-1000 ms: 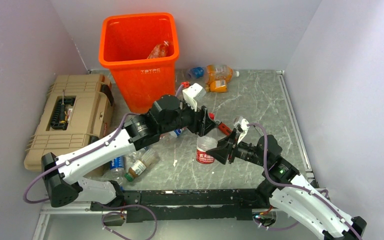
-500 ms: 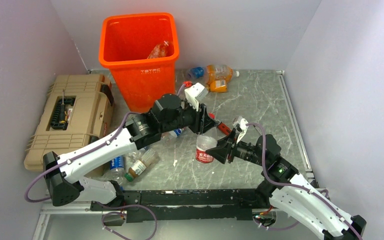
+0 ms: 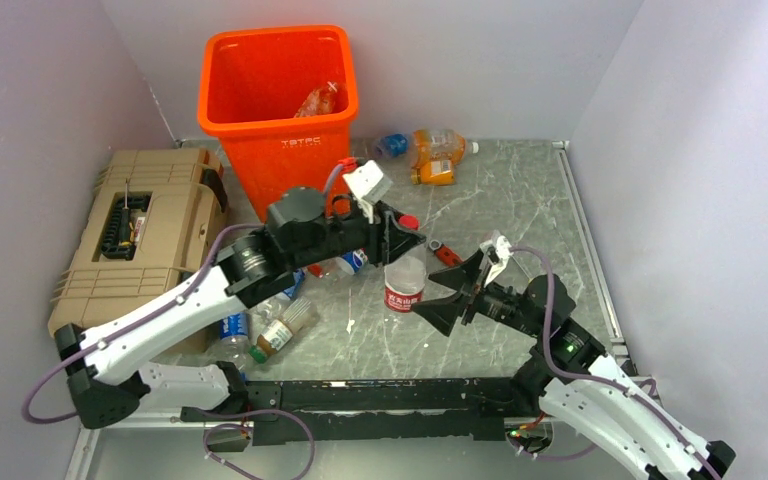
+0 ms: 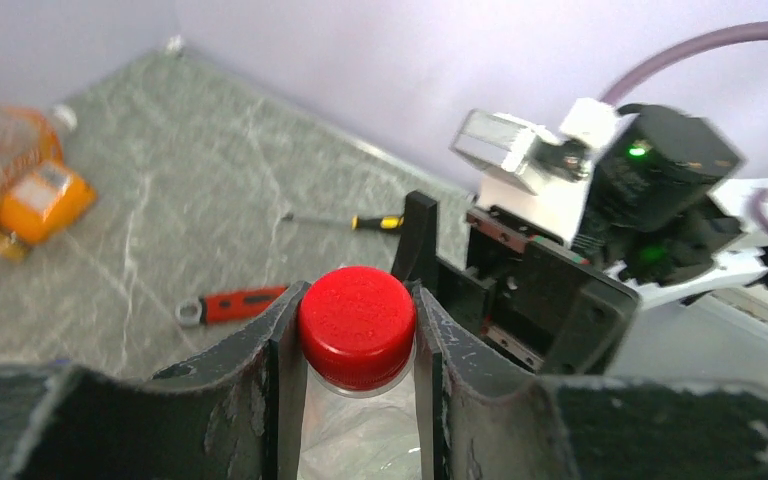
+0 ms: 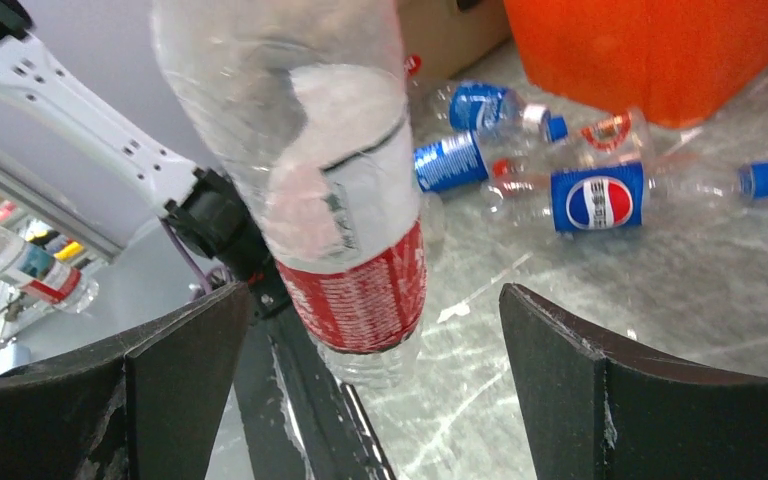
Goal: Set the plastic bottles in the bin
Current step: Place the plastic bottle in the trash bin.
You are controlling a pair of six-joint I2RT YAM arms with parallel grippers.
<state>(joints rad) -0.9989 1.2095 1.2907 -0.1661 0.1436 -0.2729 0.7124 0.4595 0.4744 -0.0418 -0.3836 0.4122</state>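
Now the left end effector point(image 4: 357, 322) is pressed onto the red cap of a clear plastic bottle with a red label point(image 3: 403, 285), pinching it just under the top so that the bottle hangs upright above the grey marbled desk point(image 3: 520, 210). Gripping it by the neck probably leaves the body free to drop straight into the tall bright orange bin point(image 3: 278, 150), which stands behind this arm. The right end effector point(image 5: 390, 300) is spread wide, its dark fingers point(image 5: 175, 370) flanking the bottle without touching it, as a giver's would be after a handover. More bottles lie on the desk: blue Pepsi-labelled ones point(image 5: 597, 197) near the bin's foot, orange ones point(image 3: 435, 150) at the far wall, and one already inside the bin point(image 3: 320, 100). A red-handled wrench point(image 4: 230, 305) lies beyond. A second ago the right end effector clasped the bottle's body; since then it has let go, and the left arm has drawn the bottle slightly up and towards the bin.
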